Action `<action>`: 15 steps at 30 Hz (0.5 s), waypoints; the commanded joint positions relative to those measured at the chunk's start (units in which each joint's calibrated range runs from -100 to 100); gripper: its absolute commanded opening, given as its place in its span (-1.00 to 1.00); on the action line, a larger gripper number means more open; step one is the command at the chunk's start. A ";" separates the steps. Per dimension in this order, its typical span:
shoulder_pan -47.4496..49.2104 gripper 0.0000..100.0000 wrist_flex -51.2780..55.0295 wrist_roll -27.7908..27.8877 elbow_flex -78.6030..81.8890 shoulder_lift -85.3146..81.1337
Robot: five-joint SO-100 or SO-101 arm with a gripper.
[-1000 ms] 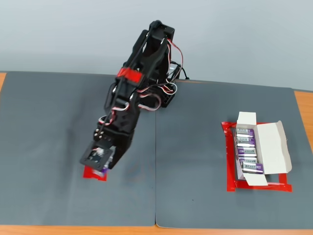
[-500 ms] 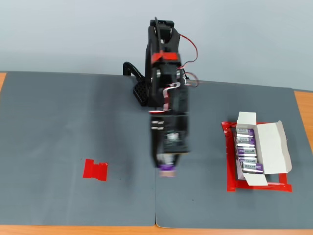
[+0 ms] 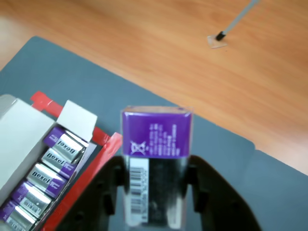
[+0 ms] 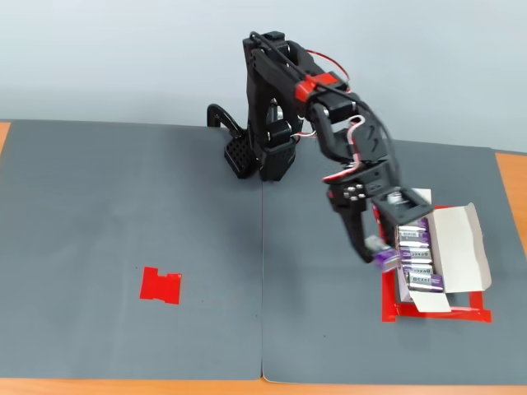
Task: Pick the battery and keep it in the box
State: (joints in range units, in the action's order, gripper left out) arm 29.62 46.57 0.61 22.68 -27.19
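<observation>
Battery (image 3: pixel 155 163) sits clamped between the two fingers of the hand (image 3: pixel 156 192), purple end sticking out past the tips, barcode side facing the wrist camera. In the fixed view the battery (image 4: pixel 384 257) hangs in the air at the left edge of the box (image 4: pixel 461 247), over the red tape (image 4: pixel 387 296), not yet above the open tray. Hand (image 4: pixel 380 251) is closed on it, jaws only as wide as the battery.

Box already holds a row of batteries (image 3: pixel 41 180) packed side by side; little free room shows, and I cannot tell where an empty slot is.

Risks, as I judge them:
- Release here drops the battery on the tape or the box wall, outside the box.
- Coming down on the packed row, it lands on top of the others and may roll out.
- Hand or battery may catch the small upright flap (image 3: pixel 77 119) or push the light carton across the counter (image 4: pixel 165 206).
- Grip is near one end, so a knock may twist the battery loose.
</observation>
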 commanded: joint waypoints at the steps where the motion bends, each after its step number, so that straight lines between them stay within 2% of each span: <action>1: 3.31 -0.89 -0.31 0.09 -4.18 0.95; 15: 15.99 -0.89 0.04 0.09 -9.61 11.72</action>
State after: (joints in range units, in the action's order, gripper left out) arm 43.55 46.57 0.51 17.74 -16.14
